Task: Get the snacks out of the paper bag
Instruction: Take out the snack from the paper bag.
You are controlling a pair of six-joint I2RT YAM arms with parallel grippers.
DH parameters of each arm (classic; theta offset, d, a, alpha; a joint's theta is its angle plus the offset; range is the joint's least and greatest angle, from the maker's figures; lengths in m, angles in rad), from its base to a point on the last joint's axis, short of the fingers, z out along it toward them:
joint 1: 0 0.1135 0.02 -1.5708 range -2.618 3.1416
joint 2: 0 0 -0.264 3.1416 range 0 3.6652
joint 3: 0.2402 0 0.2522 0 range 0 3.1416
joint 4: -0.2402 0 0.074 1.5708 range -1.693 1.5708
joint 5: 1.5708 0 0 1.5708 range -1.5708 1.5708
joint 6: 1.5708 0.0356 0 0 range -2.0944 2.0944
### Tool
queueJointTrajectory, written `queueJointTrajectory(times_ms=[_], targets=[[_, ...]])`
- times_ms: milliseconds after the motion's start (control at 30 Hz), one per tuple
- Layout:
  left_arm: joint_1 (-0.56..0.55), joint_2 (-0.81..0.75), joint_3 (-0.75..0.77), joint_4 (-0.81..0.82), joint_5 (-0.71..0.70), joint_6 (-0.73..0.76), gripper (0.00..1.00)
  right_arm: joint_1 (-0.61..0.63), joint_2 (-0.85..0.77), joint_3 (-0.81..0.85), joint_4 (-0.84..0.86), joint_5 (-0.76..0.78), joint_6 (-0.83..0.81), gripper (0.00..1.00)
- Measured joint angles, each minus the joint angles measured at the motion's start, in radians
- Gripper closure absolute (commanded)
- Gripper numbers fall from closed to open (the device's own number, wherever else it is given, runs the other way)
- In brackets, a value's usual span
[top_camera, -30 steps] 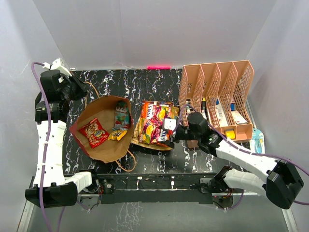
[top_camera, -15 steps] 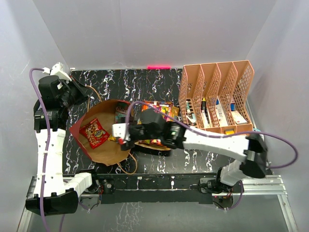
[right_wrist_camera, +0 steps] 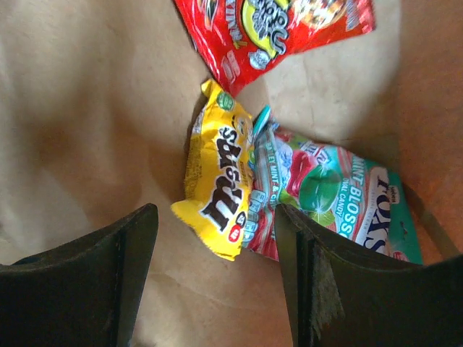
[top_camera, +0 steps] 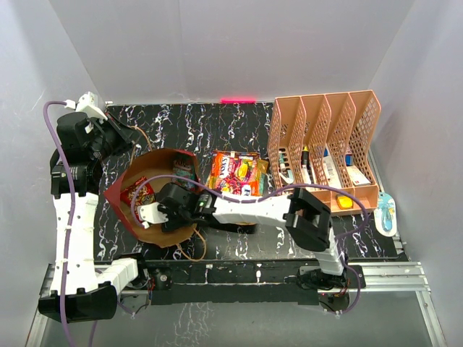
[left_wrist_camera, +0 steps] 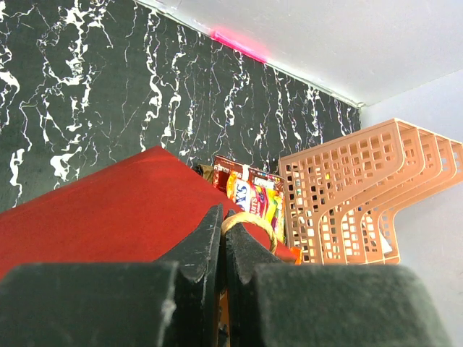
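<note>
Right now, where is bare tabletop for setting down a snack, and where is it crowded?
Bare: table strip between back wall and paper bag; near strip before the organiser. Crowded: snack pile between bag and organiser.

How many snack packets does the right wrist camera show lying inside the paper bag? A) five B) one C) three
C: a red packet, a yellow packet and a teal packet lie on the brown inside of the paper bag, ahead of the open right claw.
</note>
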Motion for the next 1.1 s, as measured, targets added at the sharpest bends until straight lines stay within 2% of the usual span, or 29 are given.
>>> queueJointTrajectory(times_ms=[133,233,500,667,867,1100], targets=[[0.0,0.0,0.0,0.0,0.002,0.001,1.0,-0.001,0.078,0.058,-0.071,0.063,-0.045,0.32],[0.0,0.0,0.0,-0.001,0.002,0.001,1.0,-0.003,0.125,0.095,-0.102,0.094,-0.072,0.36],[0.0,0.0,0.0,-0.001,0.003,0.004,1.0,-0.013,0.18,0.134,-0.132,0.146,-0.114,0.74],[0.0,0.0,0.0,-0.001,0.002,0.008,1.0,-0.028,0.18,0.134,-0.134,0.158,-0.122,0.91],[-0.002,0.0,0.0,-0.002,-0.003,0.016,1.0,-0.035,0.139,0.117,-0.128,0.116,-0.102,0.93],[-0.002,0.0,0.0,-0.002,-0.013,0.021,1.0,-0.037,-0.09,-0.023,-0.076,-0.011,-0.049,0.93]])
